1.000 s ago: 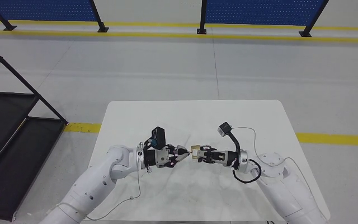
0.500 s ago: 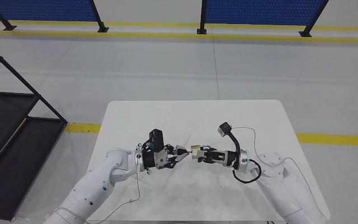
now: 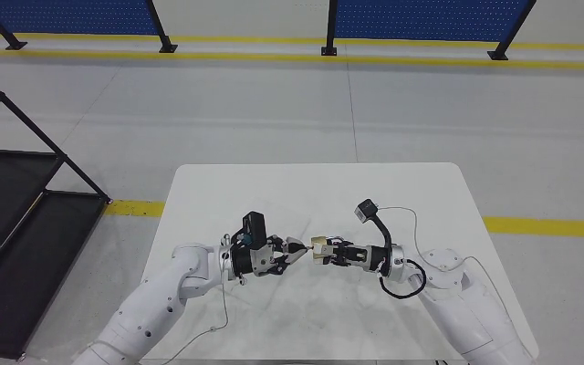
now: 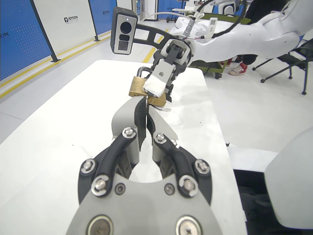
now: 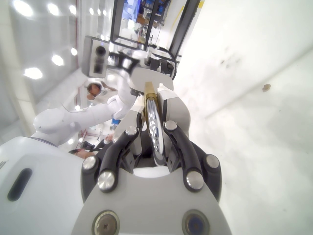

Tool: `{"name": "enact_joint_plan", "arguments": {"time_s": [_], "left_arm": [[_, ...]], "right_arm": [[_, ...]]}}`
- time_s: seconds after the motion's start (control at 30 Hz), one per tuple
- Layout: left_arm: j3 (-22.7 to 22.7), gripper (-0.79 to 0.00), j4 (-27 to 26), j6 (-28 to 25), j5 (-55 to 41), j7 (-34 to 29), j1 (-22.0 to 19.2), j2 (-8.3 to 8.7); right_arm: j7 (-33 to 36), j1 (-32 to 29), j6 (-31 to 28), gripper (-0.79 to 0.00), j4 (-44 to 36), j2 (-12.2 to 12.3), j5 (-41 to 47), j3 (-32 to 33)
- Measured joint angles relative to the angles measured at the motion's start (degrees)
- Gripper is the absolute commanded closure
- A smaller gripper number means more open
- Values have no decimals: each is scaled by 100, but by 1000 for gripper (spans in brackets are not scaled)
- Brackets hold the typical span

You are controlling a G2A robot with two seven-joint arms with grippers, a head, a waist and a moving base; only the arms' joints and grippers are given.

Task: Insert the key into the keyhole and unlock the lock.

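A brass padlock (image 3: 318, 244) hangs above the middle of the white table (image 3: 274, 187). My right gripper (image 3: 324, 249) is shut on it. In the left wrist view the padlock (image 4: 138, 85) sits between white-taped fingers (image 4: 154, 86). My left gripper (image 4: 146, 101) is shut on the key (image 4: 147, 103), a thin metal blade whose tip meets the lock's underside. How deep the key sits is hidden. In the right wrist view the padlock's brass body (image 5: 148, 94) and silver shackle (image 5: 154, 125) lie between the fingers of my right gripper (image 5: 151, 91). From above, my left gripper (image 3: 296, 247) is just left of the padlock.
A black metal rack (image 3: 36, 228) stands on the floor left of the table. Blue barrier panels (image 3: 429, 18) line the far side of the room. Bare tabletop lies all around the two grippers.
The left arm has shifted slightly back and turned at the wrist, with the key still against the padlock. The right arm has stayed put.
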Motion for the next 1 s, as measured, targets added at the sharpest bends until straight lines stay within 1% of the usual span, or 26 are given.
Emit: {"name": "enact_joint_plan", "arguments": {"time_s": [0.13,0.23,0.6,0.63,0.67,0.8,0.87,0.97,1.0], "left_arm": [[-49,0,-123,254,341,69,61,-1],[-36,0,-190,422,638,247,142,-8],[3,0,-173,487,1038,676,223,-29],[4,-434,-177,498,1068,704,233,-30],[5,-785,-179,507,1096,730,243,-31],[-29,-785,-178,681,1138,691,343,-32],[-121,-785,-139,730,1052,732,434,-20],[-503,-785,-20,751,862,966,664,43],[-692,-785,14,730,800,1088,789,75]], "right_arm": [[0,0,0,0,0,0,0,0],[0,0,0,0,0,0,0,0],[0,0,0,0,0,0,0,0],[0,0,0,0,0,0,0,0],[0,0,0,0,0,0,0,0],[0,0,0,0,0,0,0,0],[0,0,0,0,0,0,0,0],[0,0,0,0,0,0,0,0],[0,0,0,0,0,0,0,0]]}}
